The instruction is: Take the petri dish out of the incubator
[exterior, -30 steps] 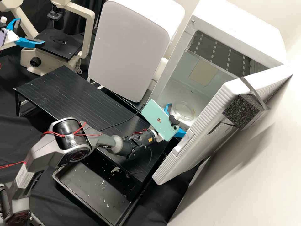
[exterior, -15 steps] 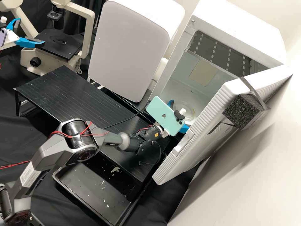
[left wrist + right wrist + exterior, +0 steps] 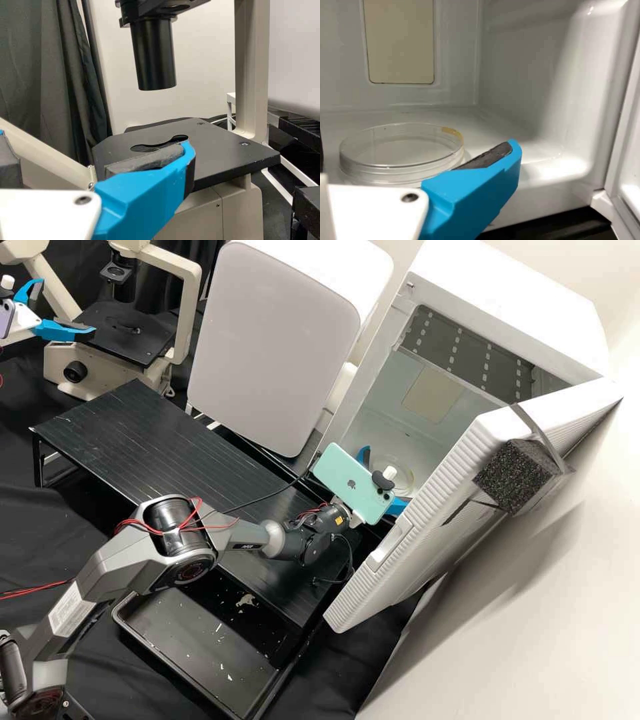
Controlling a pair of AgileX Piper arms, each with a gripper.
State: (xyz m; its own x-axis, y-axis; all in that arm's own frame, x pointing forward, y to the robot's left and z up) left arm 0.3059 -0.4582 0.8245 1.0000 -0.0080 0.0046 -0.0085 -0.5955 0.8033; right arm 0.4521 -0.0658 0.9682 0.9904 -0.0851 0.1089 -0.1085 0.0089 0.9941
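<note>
Petri dish is sitting in open incubator, right gripper is gaping near it; left gripper is gaping too.

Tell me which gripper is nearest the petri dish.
The right gripper, open by the petri dish in the incubator; the left gripper is over by the microscope.

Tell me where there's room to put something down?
On the black table, between the microscope and the nearer arm. Inside the incubator, some bare floor lies between the petri dish and the back wall. It's crowded by the open door: the right gripper and its phone are close to the dish.
</note>
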